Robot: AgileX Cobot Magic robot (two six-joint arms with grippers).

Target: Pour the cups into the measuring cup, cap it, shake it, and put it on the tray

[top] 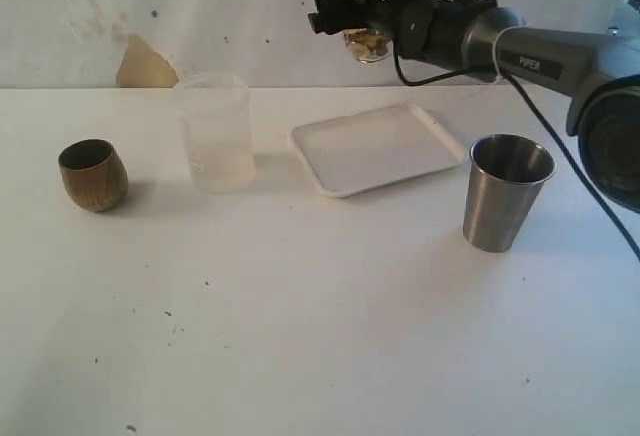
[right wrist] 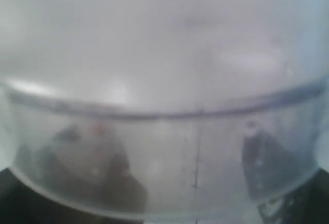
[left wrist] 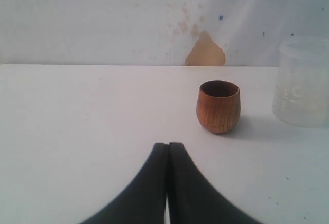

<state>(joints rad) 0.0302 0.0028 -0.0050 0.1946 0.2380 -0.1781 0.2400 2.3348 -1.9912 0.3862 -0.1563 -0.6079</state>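
On the near side, we see the left claw (left wrist: 168, 148) held well above the tabletop (top: 320, 336). Its two dark fingers are pressed flat together and hold nothing, and it points at the wooden cup (left wrist: 218, 106). We cannot see this arm in the exterior view.

The right arm comes in from the right edge and stretches level across to the far edge of the tabletop. There the right claw (top: 350, 18) hangs in the air with its jaws set wide around the measuring cup (top: 368, 46). The cup is clear of the surface, above and beyond the far side of the tray (top: 378, 146). Something pale brown shows low inside it, too blurred for us to name. In the right wrist view the cup's clear wall and printed scale (right wrist: 195, 152) fill almost everything.

We count four cups and one tray. Nearest, toward the right edge, one steel tumbler (top: 507, 192) stands upright and well apart from the rest. The one wooden cup (top: 92, 174) stands near the left edge. Farther back, left of the middle, stands one frosted cup (top: 215, 131). The tray lies flat just beside it toward the right, with nothing on it. Farthest off is the one measuring cup, held in the air.
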